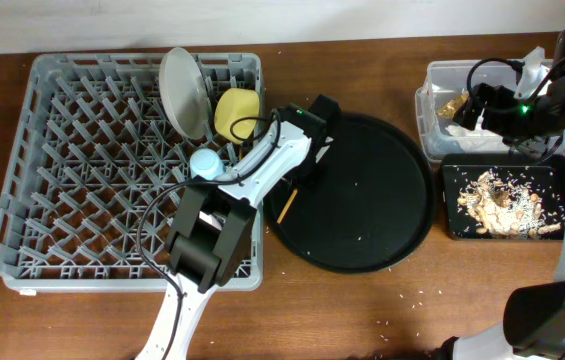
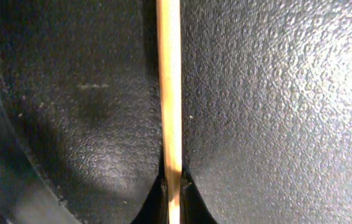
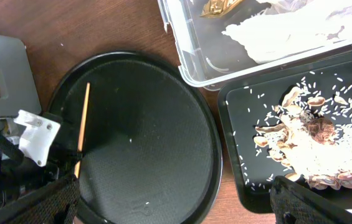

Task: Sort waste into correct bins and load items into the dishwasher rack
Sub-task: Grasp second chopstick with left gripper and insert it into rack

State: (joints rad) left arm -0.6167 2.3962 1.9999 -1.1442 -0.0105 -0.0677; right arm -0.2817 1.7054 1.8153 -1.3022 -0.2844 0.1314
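Note:
My left gripper [image 1: 299, 177] is shut on a thin wooden chopstick [image 2: 169, 81], low over the left edge of the large round black tray [image 1: 372, 200]. The chopstick also shows in the overhead view [image 1: 286, 205] and the right wrist view [image 3: 83, 121]. The grey dishwasher rack [image 1: 82, 170] holds the upright pale plate [image 1: 184, 90], the yellow bowl [image 1: 236, 112] and the light blue cup [image 1: 205, 162]. My right gripper [image 3: 176, 202] is open and empty, high above the bins. The pink cup is out of view.
The clear tub [image 1: 440, 120] at the back right holds white napkins [image 3: 288, 31] and a gold-brown wrapper [image 3: 220, 6]. The shallow black tray [image 1: 454, 200] in front of it holds beige food scraps [image 3: 313, 137] and scattered rice grains.

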